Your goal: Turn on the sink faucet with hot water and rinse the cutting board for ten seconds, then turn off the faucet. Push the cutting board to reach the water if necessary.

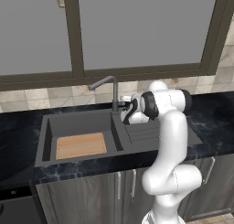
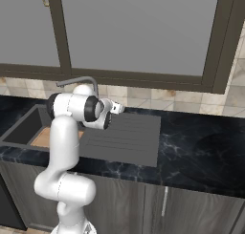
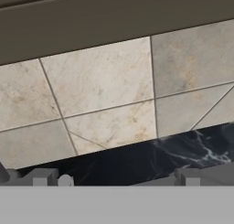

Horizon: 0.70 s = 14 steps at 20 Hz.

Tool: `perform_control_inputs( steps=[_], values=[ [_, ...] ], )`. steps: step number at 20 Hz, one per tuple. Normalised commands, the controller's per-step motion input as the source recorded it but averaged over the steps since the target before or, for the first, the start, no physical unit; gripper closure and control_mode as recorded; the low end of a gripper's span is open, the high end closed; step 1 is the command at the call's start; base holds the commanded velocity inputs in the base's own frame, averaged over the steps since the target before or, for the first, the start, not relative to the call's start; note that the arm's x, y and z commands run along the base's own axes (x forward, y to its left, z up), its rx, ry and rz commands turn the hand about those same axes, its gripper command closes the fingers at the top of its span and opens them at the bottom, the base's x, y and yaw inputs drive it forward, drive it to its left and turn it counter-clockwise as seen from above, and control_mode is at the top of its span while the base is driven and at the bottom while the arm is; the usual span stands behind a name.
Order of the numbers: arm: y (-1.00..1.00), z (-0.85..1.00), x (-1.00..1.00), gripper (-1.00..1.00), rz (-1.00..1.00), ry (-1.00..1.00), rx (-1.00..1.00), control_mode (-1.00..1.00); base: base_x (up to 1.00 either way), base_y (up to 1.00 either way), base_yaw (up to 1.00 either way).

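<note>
Behind the sink (image 1: pixel 45 141), near the back edge of the counter (image 2: pixel 201 147), the jaws (image 1: pixel 124 104) stand wide apart and grasp nothing, just beside the upright post of the faucet (image 1: pixel 114 97). No water runs, so the step in hand looks like reaching the small side lever; a careful sideways approach should catch the lever alone and nudge it toward hot without bumping the post. Inside the basin, the cutting board (image 1: pixel 81 145) lies flat on the floor, toward the front.

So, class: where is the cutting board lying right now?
In the left base view, the cutting board lies flat on the sink floor, left of the faucet.
</note>
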Motion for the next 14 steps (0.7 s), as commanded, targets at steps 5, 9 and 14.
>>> perform_control_inputs(
  steps=[5,9,14],
  values=[
    [-0.58,-0.01,0.00,-1.00,0.00,0.00,0.00,-1.00,0.00,0.00,0.00],
    [-0.66,-0.04,-0.01,-1.00,0.00,0.00,0.00,-1.00,0.00,0.00,0.00],
    [-0.67,-0.07,-0.05,-1.00,0.00,0.00,0.00,-1.00,0.00,0.00,0.00]
  ],
)
